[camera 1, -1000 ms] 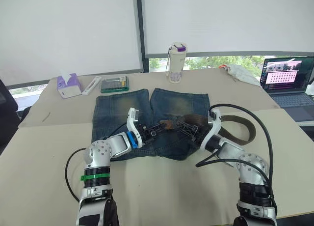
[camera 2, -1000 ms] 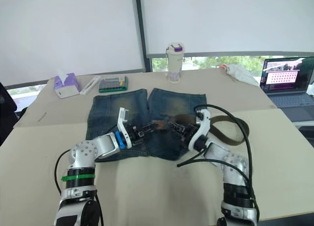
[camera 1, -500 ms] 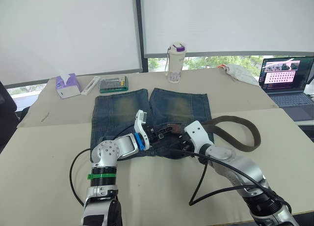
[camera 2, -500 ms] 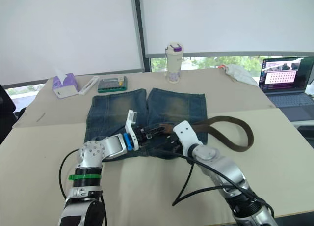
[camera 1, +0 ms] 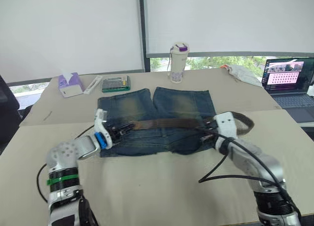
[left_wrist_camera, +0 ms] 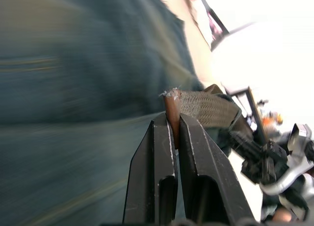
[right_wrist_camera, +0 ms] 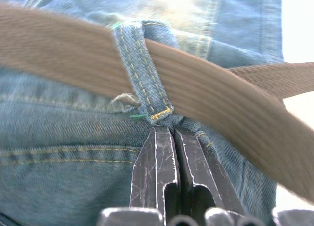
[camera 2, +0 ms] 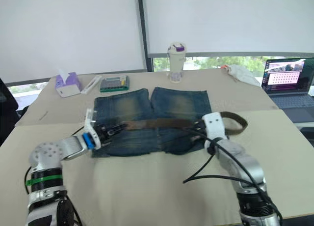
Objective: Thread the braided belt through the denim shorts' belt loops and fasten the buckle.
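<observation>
Two tools bracket the belt (camera 1: 162,123), which runs left-right across the middle of the frame over the shorts (camera 1: 157,120) on the worktop (camera 1: 162,186): the left tool (left_wrist_camera: 172,137) is pinched on its tip, the right tool (right_wrist_camera: 172,137) closed beside a belt loop (right_wrist_camera: 140,69).

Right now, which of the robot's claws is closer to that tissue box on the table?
Left. The left claw works at the shorts' left end, on the same side as the tissue box; the right claw is at the shorts' far right end.
</observation>
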You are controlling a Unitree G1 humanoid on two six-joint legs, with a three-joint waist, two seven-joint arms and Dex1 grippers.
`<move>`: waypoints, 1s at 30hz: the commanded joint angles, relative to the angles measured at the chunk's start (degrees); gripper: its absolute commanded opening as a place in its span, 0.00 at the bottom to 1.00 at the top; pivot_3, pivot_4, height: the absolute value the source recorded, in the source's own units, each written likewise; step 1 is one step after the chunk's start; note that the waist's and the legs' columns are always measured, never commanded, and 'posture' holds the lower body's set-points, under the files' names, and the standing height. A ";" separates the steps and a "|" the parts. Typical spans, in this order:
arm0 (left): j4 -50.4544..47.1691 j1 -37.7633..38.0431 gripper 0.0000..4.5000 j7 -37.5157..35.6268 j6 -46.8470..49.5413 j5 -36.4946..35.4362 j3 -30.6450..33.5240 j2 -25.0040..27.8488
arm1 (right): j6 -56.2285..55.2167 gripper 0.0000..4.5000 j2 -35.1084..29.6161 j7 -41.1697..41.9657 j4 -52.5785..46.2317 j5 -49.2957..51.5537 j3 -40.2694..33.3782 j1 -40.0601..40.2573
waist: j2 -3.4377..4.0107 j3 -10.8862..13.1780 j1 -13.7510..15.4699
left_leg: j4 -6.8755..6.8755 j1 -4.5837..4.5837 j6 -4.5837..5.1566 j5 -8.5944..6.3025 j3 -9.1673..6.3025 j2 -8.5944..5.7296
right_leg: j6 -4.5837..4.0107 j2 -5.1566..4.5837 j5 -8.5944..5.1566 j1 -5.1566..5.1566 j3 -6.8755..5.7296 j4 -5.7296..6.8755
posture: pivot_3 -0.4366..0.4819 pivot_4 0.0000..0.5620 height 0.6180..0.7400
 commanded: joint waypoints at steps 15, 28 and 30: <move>-5.86 -2.27 0.00 14.76 7.43 -29.11 -1.95 -13.37 | 9.16 0.52 15.95 2.54 -9.51 37.72 -8.08 -1.80 | -0.12 0.05 -0.42 | -0.05 0.01 -0.35 0.18 -0.24 0.10 | -0.04 0.11 0.04 0.00 0.00 0.05 | 0.48 0.27 1.00; -6.67 0.57 0.00 17.77 1.00 -38.10 -9.39 -6.86 | 5.43 0.01 17.15 -2.00 -7.10 43.10 -10.31 -3.87 | -0.09 0.03 -0.59 | -0.07 -0.02 -0.39 0.21 -0.27 0.05 | -0.06 0.11 0.05 -0.07 -0.01 0.05 | 0.48 0.27 1.00; -6.62 0.99 0.00 17.47 0.21 -38.52 -10.24 -5.97 | 5.04 0.01 16.30 -2.22 -6.79 42.88 -10.18 -4.21 | -0.09 0.03 -0.67 | -0.07 -0.02 -0.39 0.21 -0.26 0.04 | -0.06 0.10 0.05 -0.07 -0.01 0.04 | 0.48 0.27 1.00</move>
